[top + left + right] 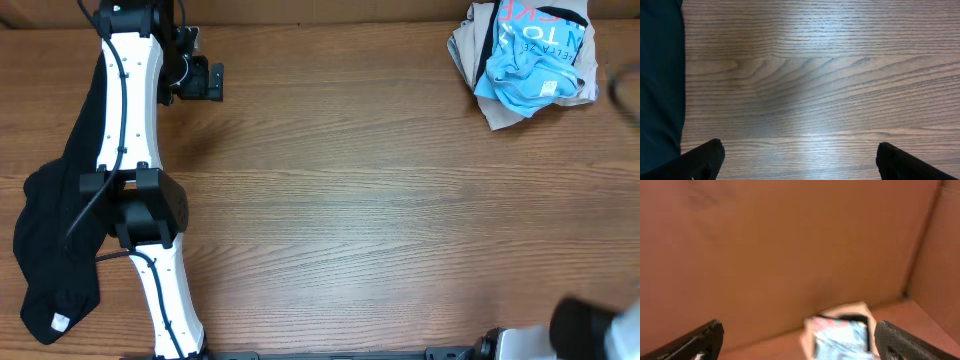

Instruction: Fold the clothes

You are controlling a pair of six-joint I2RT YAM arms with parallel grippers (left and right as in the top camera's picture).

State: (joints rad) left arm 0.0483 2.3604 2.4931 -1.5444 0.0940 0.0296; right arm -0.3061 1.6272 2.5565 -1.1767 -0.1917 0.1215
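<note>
The clothes lie in two places. A crumpled pile at the far right corner holds a light-blue T-shirt with white and pink lettering, mixed with beige and black garments. A long black garment lies along the left edge, partly under my left arm. My left gripper hovers open over bare wood at the far left, and in the left wrist view the left gripper is empty, with the black garment beside it. My right gripper is open and empty, and the blurred pile lies ahead of it.
The wooden table spans the view. My right arm shows only as a blur in the near right corner. In the right wrist view a brown wall rises behind the pile.
</note>
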